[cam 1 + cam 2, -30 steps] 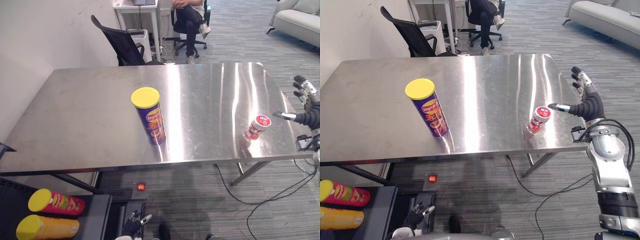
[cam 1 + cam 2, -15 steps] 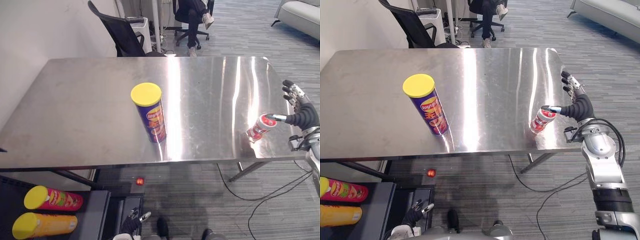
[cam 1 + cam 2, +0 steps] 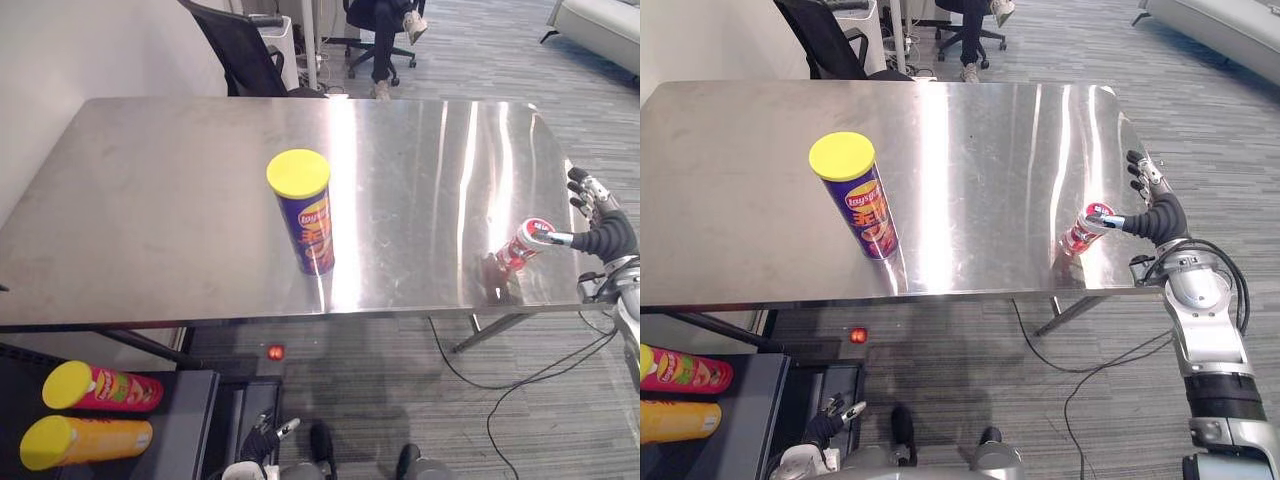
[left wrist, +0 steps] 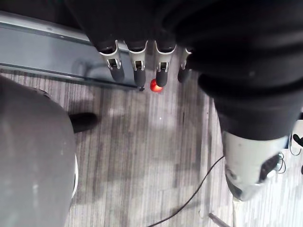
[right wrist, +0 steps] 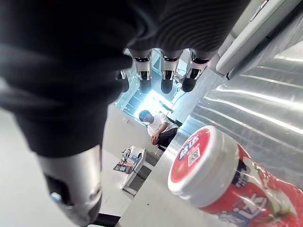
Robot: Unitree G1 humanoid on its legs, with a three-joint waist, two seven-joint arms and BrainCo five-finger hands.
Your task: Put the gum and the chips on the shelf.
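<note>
Bare table point(image 3: 150, 200) between chips can point(image 3: 305, 215) and gum point(image 3: 520, 243)

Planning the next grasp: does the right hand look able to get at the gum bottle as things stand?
Probably yes. The gum bottle stands at the table edge, right beside the open right hand, whose thumb tip is at its lid; nothing lies between them.

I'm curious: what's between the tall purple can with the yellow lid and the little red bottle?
Nothing. Both eye views show just bare shiny steel table between the yellow-lidded purple chips can and the white-lidded red gum bottle.
</note>
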